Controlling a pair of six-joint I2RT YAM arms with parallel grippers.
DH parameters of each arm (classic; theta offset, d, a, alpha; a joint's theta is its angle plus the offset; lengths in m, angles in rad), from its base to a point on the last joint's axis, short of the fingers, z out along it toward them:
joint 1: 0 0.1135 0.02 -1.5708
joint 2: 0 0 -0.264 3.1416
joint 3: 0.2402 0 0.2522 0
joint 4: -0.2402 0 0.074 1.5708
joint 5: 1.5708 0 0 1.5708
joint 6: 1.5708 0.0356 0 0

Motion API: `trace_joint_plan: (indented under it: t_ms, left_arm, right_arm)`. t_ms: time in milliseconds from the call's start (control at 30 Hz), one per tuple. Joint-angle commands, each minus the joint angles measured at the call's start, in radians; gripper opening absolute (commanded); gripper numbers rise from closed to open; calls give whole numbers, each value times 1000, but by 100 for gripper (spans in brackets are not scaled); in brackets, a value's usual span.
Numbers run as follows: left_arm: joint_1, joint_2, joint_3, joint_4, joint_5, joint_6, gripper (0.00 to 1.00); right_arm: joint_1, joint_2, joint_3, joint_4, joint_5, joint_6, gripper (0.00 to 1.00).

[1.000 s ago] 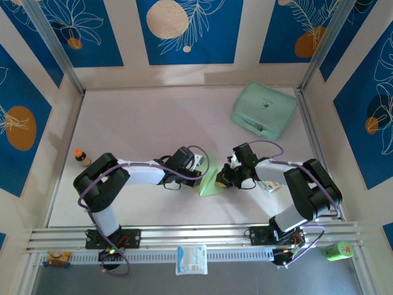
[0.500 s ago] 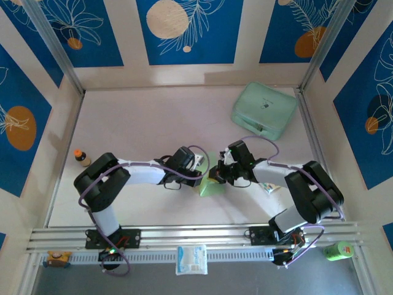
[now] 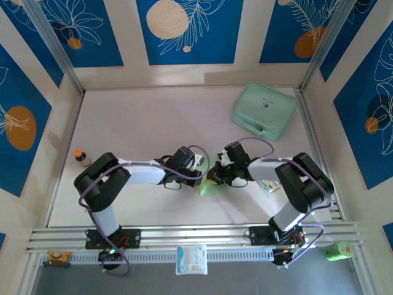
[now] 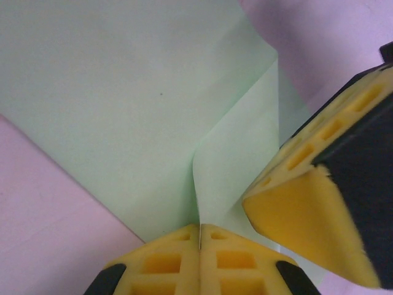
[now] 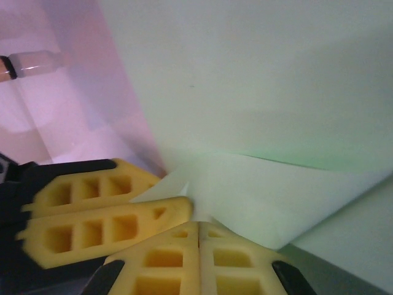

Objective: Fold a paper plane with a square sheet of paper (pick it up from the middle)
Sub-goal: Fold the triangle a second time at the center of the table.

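The right gripper [image 5: 198,232] has slid in beside the left gripper [image 4: 201,236], tips nearly touching. The 2 stay clenched on the sheet [image 4: 123,92], so a fold looks underway.

Two arms [image 3: 138,172] [image 3: 276,167], one sheet of paper [image 3: 210,189], one mint case [image 3: 264,110], one small bottle [image 3: 80,158].

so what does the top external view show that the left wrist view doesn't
Top external: the mint-green case at the far right, a small orange-capped bottle at the left and a white-and-blue packet by the near rail. Left wrist: the paper's folded flap up close, its curved edge running into the shut fingers. Both: the light-green sheet of paper, the left gripper shut on it, and the right gripper, closed, right beside it.
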Motion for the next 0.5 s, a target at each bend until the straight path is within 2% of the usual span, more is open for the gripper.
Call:
trace_joint_plan:
  t_ms: [0, 267, 467]
  left_arm:
    - [12, 24, 19, -44, 18, 18, 2]
    - [12, 28, 25, -59, 19, 20, 2]
    - [12, 28, 31, -73, 20, 21, 2]
  right_arm:
    - [-13, 11, -41, 10, 5, -2, 0]
    - [-33, -40, -38, -1, -11, -10, 1]
    - [-56, -76, 22, -82, 46, -66, 2]
